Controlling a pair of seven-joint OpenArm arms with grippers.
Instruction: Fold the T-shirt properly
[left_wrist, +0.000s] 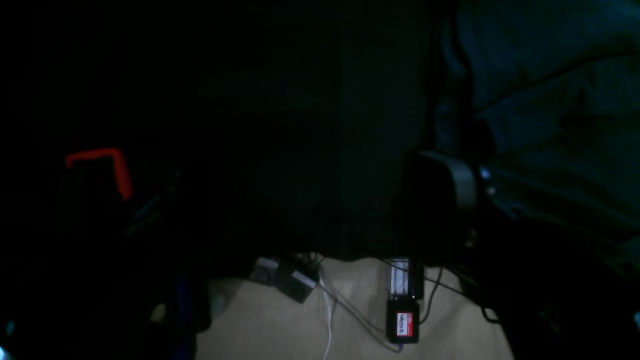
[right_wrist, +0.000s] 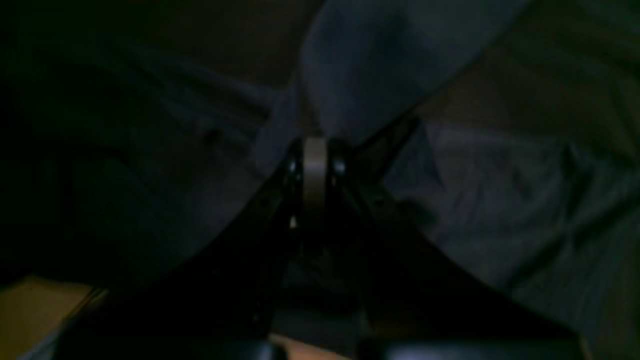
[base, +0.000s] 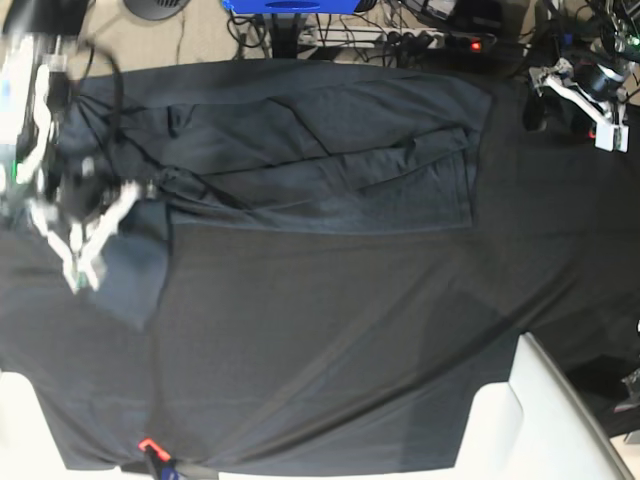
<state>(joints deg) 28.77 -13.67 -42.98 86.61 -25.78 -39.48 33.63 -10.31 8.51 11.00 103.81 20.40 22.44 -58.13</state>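
Right wrist view first: your right gripper (right_wrist: 315, 150) has its jaws pressed together, with a pale fold of the T-shirt (right_wrist: 380, 65) rising right behind the tips. It looks pinched onto that cloth, though the dimness keeps you from seeing the fabric between the pads; a pinch at the edge is what would let you carry a flap over.

From the base camera, that same right gripper (base: 82, 268) sits at the shirt's sleeve end, on a lighter flap of cloth lying over the table cloth (base: 330, 340). The picture is blurred there. Holding the sleeve side suggests you are about to bring it inward over the body.

Farther back, the T-shirt (base: 330, 160) lies stretched across the far half of the table, creased and partly doubled along its length, so the fold is only begun.

Farthest off, your left gripper (base: 588, 100) is parked at the table's far corner, well apart from the shirt and out of the way. Its own camera is too dark to show the jaws; they appear to be standing spread, holding nothing.
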